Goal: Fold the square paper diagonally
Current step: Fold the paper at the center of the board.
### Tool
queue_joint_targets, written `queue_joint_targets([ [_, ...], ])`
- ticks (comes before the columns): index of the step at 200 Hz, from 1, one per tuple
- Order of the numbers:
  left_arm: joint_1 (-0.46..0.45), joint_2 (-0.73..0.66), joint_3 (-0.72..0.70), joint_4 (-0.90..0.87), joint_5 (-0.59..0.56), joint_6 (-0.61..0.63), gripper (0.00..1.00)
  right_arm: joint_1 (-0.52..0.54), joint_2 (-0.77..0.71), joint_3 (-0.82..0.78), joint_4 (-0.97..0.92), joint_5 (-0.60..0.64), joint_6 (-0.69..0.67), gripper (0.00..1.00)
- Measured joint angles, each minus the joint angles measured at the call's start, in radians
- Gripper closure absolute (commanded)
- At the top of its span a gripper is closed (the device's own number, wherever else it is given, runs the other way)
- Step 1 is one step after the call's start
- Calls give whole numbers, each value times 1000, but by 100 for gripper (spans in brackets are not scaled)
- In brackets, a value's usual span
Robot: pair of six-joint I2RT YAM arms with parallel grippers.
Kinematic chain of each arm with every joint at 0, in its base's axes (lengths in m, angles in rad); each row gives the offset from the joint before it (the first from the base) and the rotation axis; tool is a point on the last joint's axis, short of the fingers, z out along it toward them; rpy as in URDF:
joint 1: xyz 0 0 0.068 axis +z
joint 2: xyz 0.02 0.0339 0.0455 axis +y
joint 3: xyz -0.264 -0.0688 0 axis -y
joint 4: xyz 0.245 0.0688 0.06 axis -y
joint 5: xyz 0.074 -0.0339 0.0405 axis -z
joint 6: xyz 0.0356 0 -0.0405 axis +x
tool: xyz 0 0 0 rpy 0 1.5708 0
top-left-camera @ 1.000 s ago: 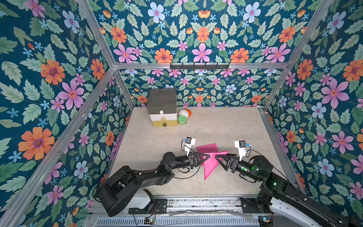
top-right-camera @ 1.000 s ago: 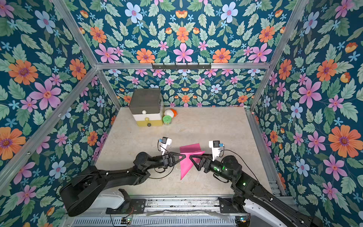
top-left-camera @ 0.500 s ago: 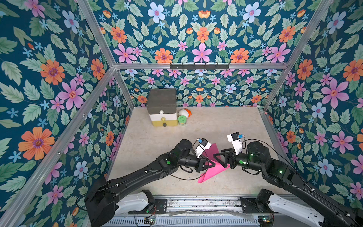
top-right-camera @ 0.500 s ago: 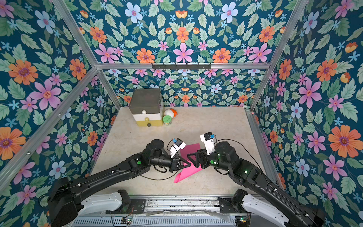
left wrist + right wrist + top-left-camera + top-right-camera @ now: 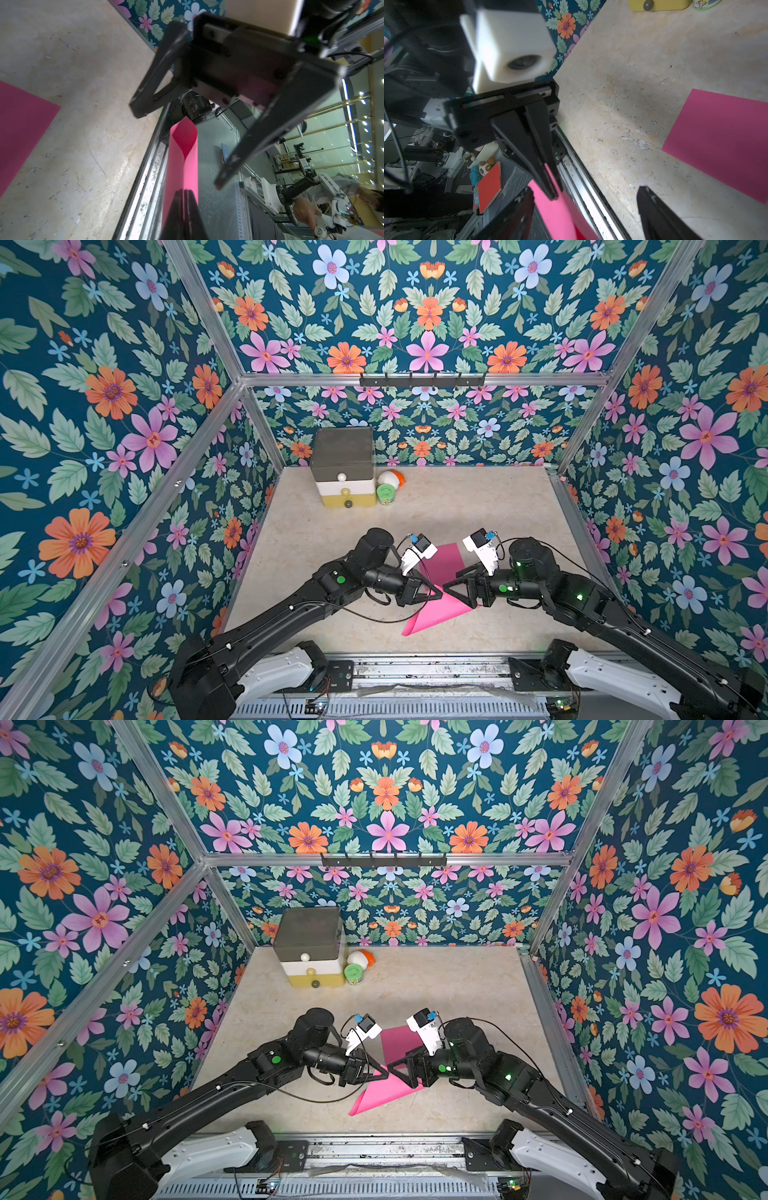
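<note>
Drawer unit (image 5: pixel 343 464), green jar (image 5: pixel 385 494) block far left; lifted paper (image 5: pixel 441 565) fills near centre.

The paper (image 5: pixel 441 562) is bright pink. The bench (image 5: pixel 478 506) is mottled beige. The walls (image 5: pixel 104 406) are dark teal with pink, orange and blue flowers and green leaves. The drawers (image 5: pixel 343 448) stack grey, white, yellow.

Matt pink paper (image 5: pixel 441 563), scuffed tabletop (image 5: pixel 457 506)

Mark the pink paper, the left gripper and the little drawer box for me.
pink paper (image 5: pixel 442 562): in a top view, on its flat, unlifted part.
left gripper (image 5: pixel 184 192): left wrist view, at the shut fingertips pinching the paper.
drawer box (image 5: pixel 343 450): in a top view, on its dark top.
</note>
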Motion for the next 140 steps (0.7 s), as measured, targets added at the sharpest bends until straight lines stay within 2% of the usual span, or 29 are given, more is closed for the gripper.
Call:
queue_joint_targets([
  [28, 14, -1, 0, 2, 51, 4, 100, 4, 25, -4, 40, -59, 0, 42],
  [106, 54, 36, 3, 8, 111, 25, 100, 11, 2, -65, 119, -154, 35, 42],
  [140, 62, 42, 6, 13, 127, 26, 100, 18, 13, -69, 133, -165, 48, 64],
])
